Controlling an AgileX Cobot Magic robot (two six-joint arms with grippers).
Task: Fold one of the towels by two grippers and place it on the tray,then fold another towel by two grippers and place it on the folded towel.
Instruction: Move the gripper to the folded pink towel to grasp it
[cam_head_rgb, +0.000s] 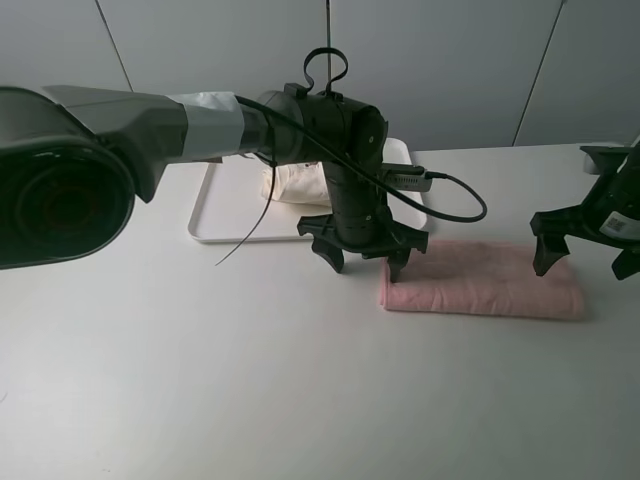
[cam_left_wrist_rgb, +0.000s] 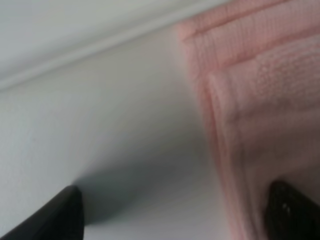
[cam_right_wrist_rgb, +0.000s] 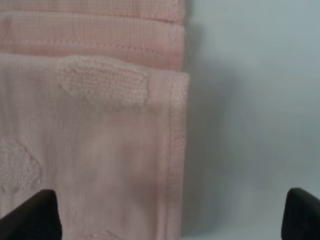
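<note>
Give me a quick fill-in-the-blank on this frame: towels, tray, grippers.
1. The cream towel lies on the ____.
2. The towel folded into a long strip on the table is ____ in colour.
3. The left gripper and right gripper stand over opposite ends of that strip, both with jaws ____.
4. The tray lies ____ the pink towel, not touching it.

Missing words: tray; pink; open; behind

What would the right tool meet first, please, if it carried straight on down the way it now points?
Probably the pink towel's right end: one finger sits over it, the other beyond its edge above the bare table.
</note>
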